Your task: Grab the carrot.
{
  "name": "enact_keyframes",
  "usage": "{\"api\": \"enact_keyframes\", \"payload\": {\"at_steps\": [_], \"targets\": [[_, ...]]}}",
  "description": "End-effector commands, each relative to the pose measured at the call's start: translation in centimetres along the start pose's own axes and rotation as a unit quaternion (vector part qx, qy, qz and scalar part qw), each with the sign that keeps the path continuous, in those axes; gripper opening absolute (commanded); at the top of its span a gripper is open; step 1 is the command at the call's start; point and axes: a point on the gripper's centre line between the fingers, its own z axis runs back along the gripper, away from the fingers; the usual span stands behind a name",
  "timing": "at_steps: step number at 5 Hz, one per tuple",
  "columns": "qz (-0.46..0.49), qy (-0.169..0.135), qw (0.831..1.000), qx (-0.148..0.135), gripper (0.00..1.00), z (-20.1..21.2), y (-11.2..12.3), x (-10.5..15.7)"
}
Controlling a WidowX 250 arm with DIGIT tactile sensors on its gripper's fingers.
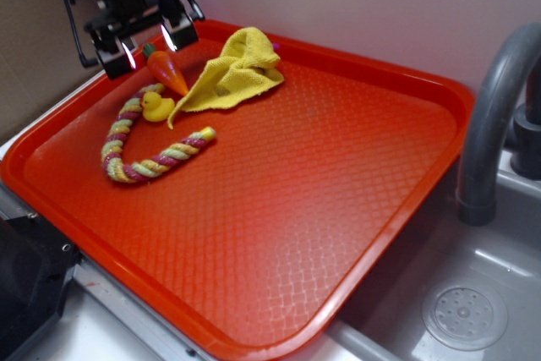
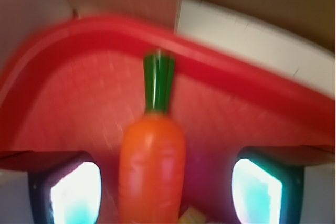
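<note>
Wrist view shows me the carrot [image 2: 152, 166] lying between my hand's [image 2: 168, 192] wide-open fingers [image 2: 76, 192], long axis running straight ahead, green stem pointing away toward the tray [image 2: 63, 40] rim

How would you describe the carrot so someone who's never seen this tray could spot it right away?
Find the big red tray beside the sink and look to its far left corner, under the gripper. There the carrot lies between the yellow cloth and the striped rope, just above a yellow rubber duck. It is the only orange, cone-shaped thing, with a green stem.
</note>
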Motion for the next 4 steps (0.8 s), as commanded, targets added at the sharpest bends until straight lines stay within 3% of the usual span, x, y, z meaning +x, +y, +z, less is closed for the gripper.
{"api": "enact_keyframes", "payload": {"at_steps": [1,2,3,4], "targets": [[-0.044,0.013,0.998,-0.042,1.0,-1.01,-0.01,-0.53],[-0.054,0.01,0.998,-0.041,1.0,-1.51,-0.15,-0.54],[-0.059,0.007,0.997,-0.039,0.0,-1.52,-0.2,-0.51],[-0.096,0.005,0.995,-0.035,0.0,-0.54,-0.57,-0.34]]}}
